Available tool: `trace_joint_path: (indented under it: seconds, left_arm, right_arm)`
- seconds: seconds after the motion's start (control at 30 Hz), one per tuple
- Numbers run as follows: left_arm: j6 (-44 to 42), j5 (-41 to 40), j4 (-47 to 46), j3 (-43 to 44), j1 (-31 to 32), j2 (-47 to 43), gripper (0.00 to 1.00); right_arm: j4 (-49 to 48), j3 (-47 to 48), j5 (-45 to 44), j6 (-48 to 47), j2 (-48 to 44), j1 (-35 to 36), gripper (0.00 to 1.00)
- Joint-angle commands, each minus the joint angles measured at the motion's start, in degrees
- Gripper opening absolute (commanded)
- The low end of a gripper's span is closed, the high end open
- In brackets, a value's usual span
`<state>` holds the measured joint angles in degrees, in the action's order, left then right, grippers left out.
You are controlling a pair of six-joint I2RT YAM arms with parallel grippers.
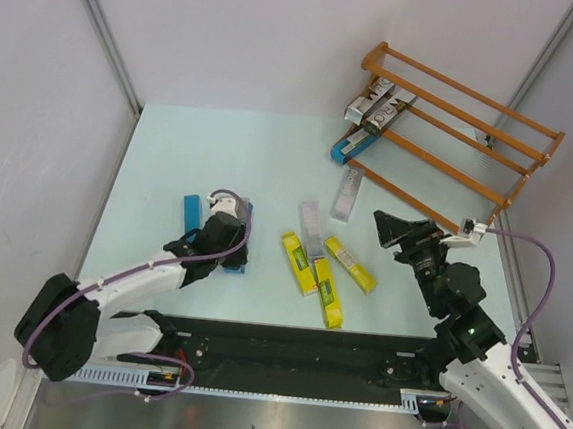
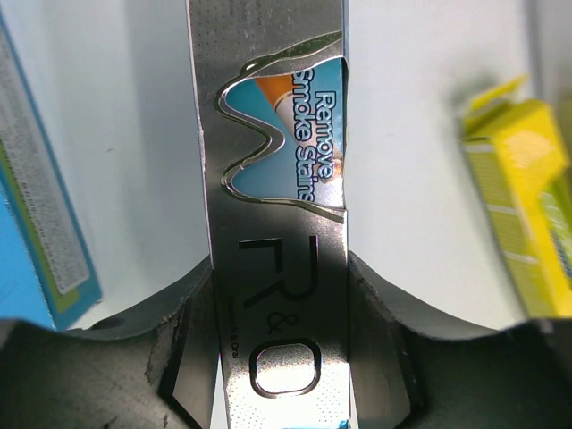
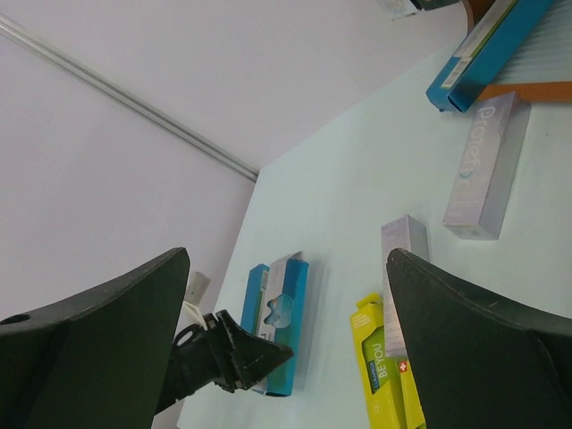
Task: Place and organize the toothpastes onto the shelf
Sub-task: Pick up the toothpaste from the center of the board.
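Observed: left gripper (image 1: 227, 209) clamped on silver carton (image 2: 277, 179), at table's (image 1: 171, 154) 9 o'clock beside blue carton (image 1: 192, 211); right gripper (image 1: 398, 227) released, jaws wide, nothing between; shelf (image 1: 465, 91) at 1 o'clock.

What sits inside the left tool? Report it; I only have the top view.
Observer: A silver carton, lettered "Remove Smoke Stains". The left tool presses on both its long sides.
Operator: Now check the right tool.
Observer: The right tool is wide open, with nothing between its fingers.
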<state>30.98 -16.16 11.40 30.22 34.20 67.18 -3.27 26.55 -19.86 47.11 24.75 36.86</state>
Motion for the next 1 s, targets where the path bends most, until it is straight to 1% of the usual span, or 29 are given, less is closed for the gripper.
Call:
trace_joint_path:
  seconds: [0.0,0.07,0.3,0.37,0.4,0.43,0.5,0.53,0.67,0.83,0.97]
  left_arm:
    - [-0.57,-0.36,-0.06,3.96,4.2,-5.56,0.44]
    - [-0.14,0.08,1.34,5.46,5.79,-6.0,0.44]
    - [0.75,-3.78,4.07,13.89,16.68,-4.08,0.43]
    - [1.01,-4.05,4.6,15.39,18.0,-3.11,0.43]
    - [1.1,-4.23,4.6,16.53,19.49,-2.32,0.43]
    - [1.1,-4.84,4.68,17.06,20.2,-1.97,0.43]
    - [1.27,-5.37,4.77,18.81,22.39,-1.53,0.43]
    - [1.36,-5.81,4.77,19.35,22.93,-1.17,0.43]
    - [1.01,-6.34,6.18,22.77,25.13,0.67,0.43]
    - [0.75,-6.69,6.18,25.5,27.5,2.34,0.43]
    - [0.57,-4.93,6.26,27.78,28.64,5.14,0.44]
  right_arm:
    - [-5.6,1.67,2.8,1.58,4.15,-0.3,0.99]
    - [-6.75,1.67,4.73,1.49,5.82,-0.65,1.0]
    - [-12.45,1.67,13.34,3.33,12.94,-3.81,1.0]
    - [-14.13,1.67,17.56,4.74,16.37,-4.95,0.99]
    - [-16.14,1.67,18.88,5.18,17.6,-5.65,1.0]
    - [-17.29,1.58,22.2,5.53,18.83,-6.01,1.0]
    - [-20.97,1.75,25.29,7.11,23.31,-6.62,1.0]
    - [-22.21,1.76,27.83,7.55,24.89,-7.15,1.0]
    - [-26.08,2.54,31.54,8.43,30.87,-7.51,1.0]
    - [-28.46,2.99,34.62,9.58,34.39,-7.42,1.0]
    - [-31.52,3.25,36.55,9.75,36.24,-7.16,1.0]
